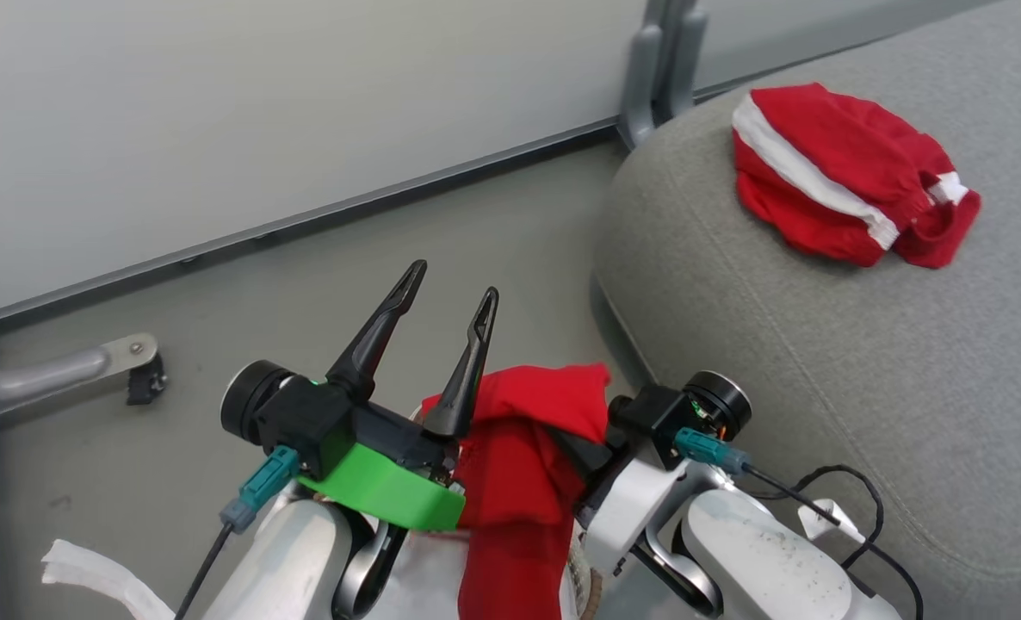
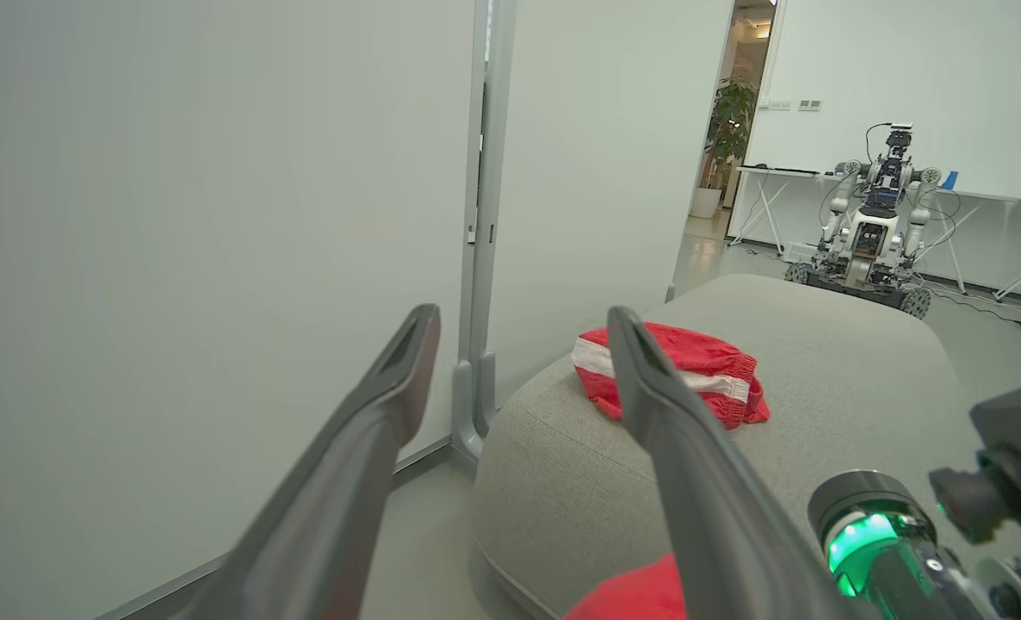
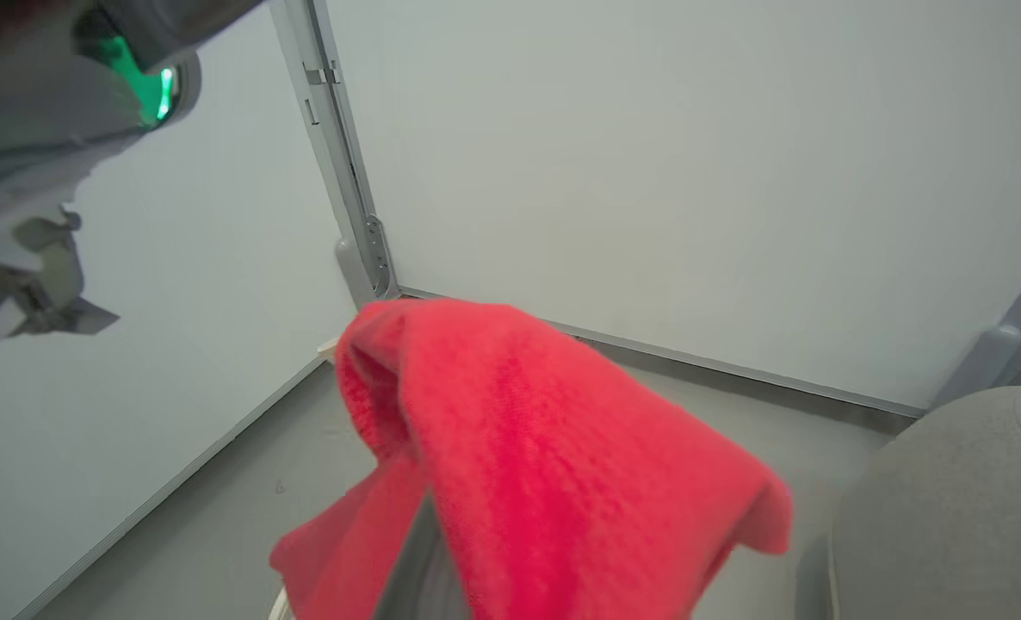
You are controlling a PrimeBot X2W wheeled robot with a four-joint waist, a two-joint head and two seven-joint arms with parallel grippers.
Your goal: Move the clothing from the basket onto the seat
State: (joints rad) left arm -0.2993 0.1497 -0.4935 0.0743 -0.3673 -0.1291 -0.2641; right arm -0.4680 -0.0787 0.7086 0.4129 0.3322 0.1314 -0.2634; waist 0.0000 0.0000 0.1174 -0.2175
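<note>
Left pincer [image 1: 452,286]: fingers spread, nothing between them, raised off the floor [image 1: 218,327]. The left wrist view [image 2: 523,323] confirmed the gap, with the pale wall panel [image 2: 175,215] showing between the two fingers.

Right pincer [image 1: 566,443]: covered by the plain red garment [image 1: 519,465], so it could not be told whether the fingers were pinching the cloth or merely carrying it draped. The garment lay over the pincer and hung down below it, just beside the left pincer's near finger. In the right wrist view the same garment [image 3: 545,448] was folded over the fingers and hid them almost wholly. Its top edge also showed at the bottom of the left wrist view [image 2: 640,594].

Seat [image 1: 820,387]: grey, with a rounded edge, directly to the right of the right pincer and close to it.

Striped garment [image 1: 829,172]: red with white stripes, bunched on the seat, well beyond both pincers and apart from them. In the left wrist view it [image 2: 708,362] lay just past the tip of the right-hand finger, resting on the seat [image 2: 820,362].

Far beyond the seat stood another robot [image 2: 872,224] beside a counter [image 2: 777,172].
</note>
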